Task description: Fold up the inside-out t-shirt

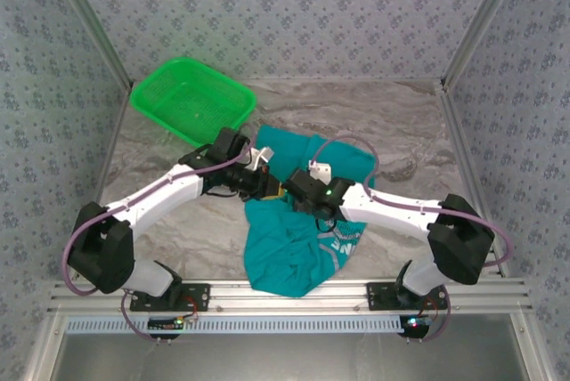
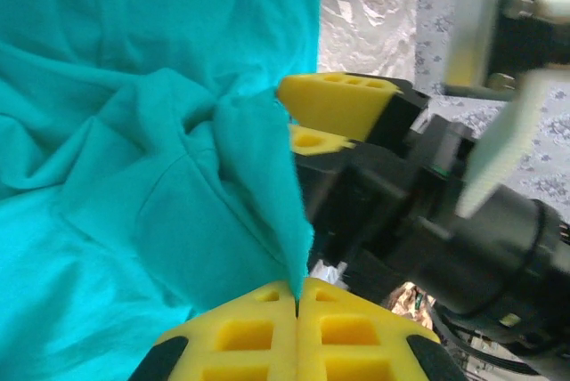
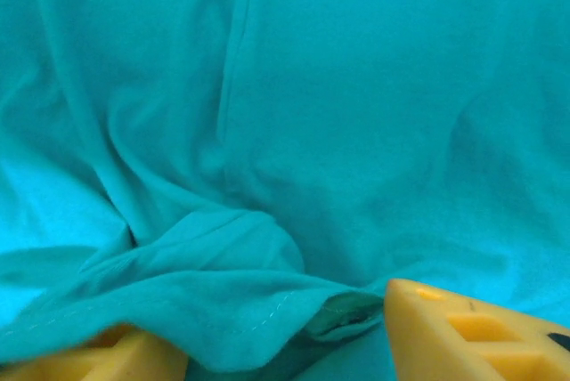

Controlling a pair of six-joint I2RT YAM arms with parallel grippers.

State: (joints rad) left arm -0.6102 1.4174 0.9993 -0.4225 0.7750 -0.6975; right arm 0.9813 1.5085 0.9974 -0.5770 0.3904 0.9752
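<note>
The teal t-shirt [image 1: 298,252] lies crumpled at the table's middle front, with white lettering showing near its right edge. Both grippers meet over its upper middle. My left gripper [image 1: 265,183] is shut, its yellow fingertips pinching a raised fold of the t-shirt [image 2: 134,132]; the pinch [image 2: 297,296] shows in the left wrist view. My right gripper [image 1: 298,190] faces it, and its yellow fingers [image 2: 338,103] sit at the cloth's edge. In the right wrist view that gripper [image 3: 285,345] stands open, its fingers [image 3: 472,328] apart on either side of a stitched hem of the t-shirt [image 3: 356,87].
A bright green mesh basket [image 1: 191,101] sits at the back left of the marble-patterned table [image 1: 383,123]. Patterned walls close in the left, right and back sides. Bare tabletop lies behind the shirt and to its left.
</note>
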